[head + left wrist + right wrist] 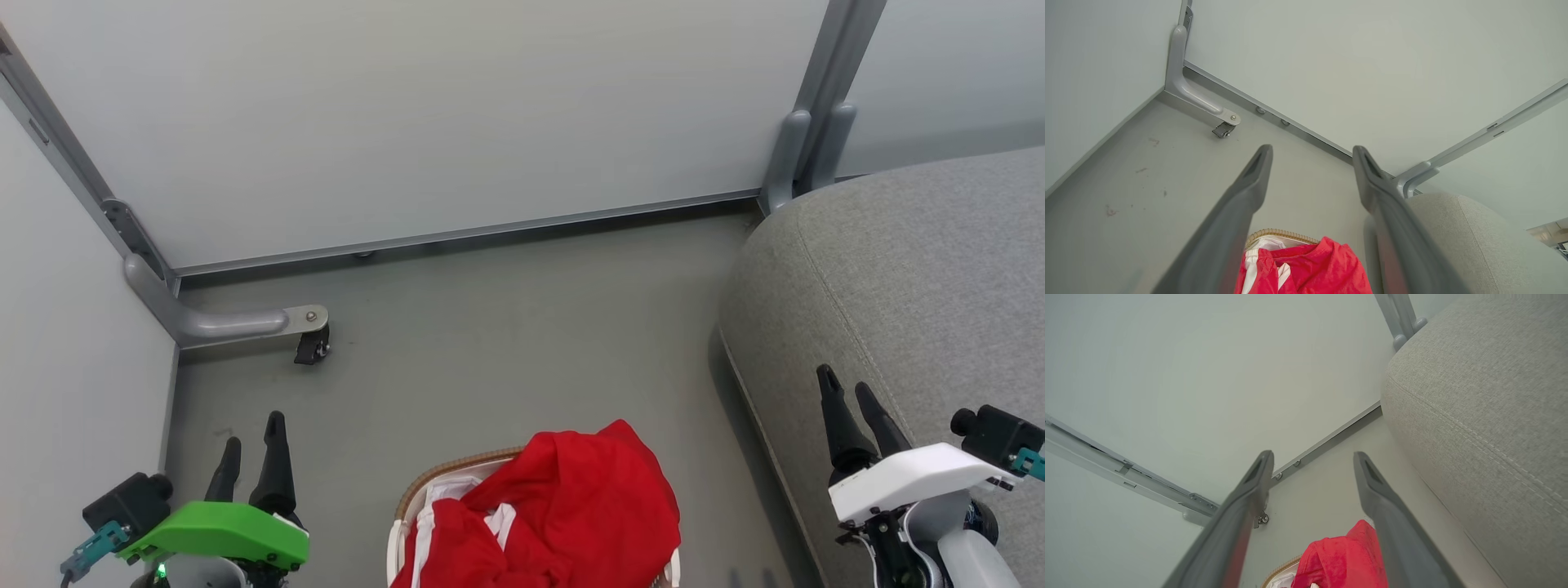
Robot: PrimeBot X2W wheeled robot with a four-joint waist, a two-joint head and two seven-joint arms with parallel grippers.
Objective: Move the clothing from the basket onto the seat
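Bright red clothing point(563, 510) with white stripes lies heaped in the basket point(424, 486), whose brown woven rim and white liner show at the bottom middle of the head view. The grey seat point(914, 269) fills the right side. My left gripper point(255, 437) stands open at the lower left, apart from the basket. Over the seat's front edge at the lower right, my right gripper point(849, 390) is open and empty. The left wrist view shows the clothing point(1310, 267), basket rim point(1280, 234) and seat point(1457, 241). The right wrist view shows the clothing point(1339, 559) and seat point(1486, 408).
Pale partition panels point(424, 114) close off the back and left. A grey metal foot with a caster wheel point(313, 343) sticks out on the floor at the left corner. Another panel post point(808, 147) stands by the seat's far end. Grey floor point(506, 343) lies beyond the basket.
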